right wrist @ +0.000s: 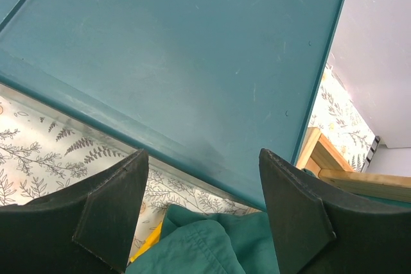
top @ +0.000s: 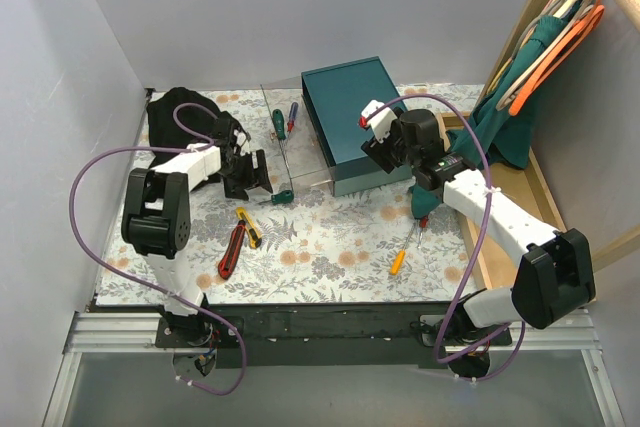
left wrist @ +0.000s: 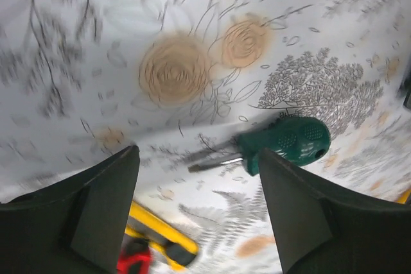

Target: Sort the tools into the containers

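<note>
Looks steeply down from high behind the near edge over the whole counter [top: 330,247], hangs close over the green-handled screwdriver [left wrist: 289,142] from the left wrist, and peers close from the right wrist onto the teal box [right wrist: 192,49], sharing each patch with the overhead view.

floral tabletop [left wrist: 58,49] blurring upper left, yellow utility knife [left wrist: 162,238] hiding partly behind left gripper [left wrist: 199,165] (red bit [left wrist: 135,262] unclear), teal box [right wrist: 192,49] running off frame

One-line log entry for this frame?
left gripper: open, near green screwdriver | right gripper: open, over teal box | held: nothing
</note>
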Controlling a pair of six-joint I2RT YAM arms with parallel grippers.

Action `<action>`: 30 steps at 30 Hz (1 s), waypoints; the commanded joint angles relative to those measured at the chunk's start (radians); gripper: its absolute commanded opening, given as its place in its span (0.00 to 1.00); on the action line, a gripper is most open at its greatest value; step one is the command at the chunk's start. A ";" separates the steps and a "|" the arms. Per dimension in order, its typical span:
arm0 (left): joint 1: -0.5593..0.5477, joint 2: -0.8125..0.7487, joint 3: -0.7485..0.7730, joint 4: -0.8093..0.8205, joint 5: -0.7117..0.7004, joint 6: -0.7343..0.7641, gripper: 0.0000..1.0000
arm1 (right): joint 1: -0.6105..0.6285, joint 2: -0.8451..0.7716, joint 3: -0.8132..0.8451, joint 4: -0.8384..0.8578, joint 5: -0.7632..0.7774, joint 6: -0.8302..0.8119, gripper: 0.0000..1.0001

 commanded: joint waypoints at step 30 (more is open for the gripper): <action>-0.022 -0.112 -0.326 0.357 0.589 1.265 0.37 | -0.008 -0.002 0.009 0.014 0.013 -0.031 0.78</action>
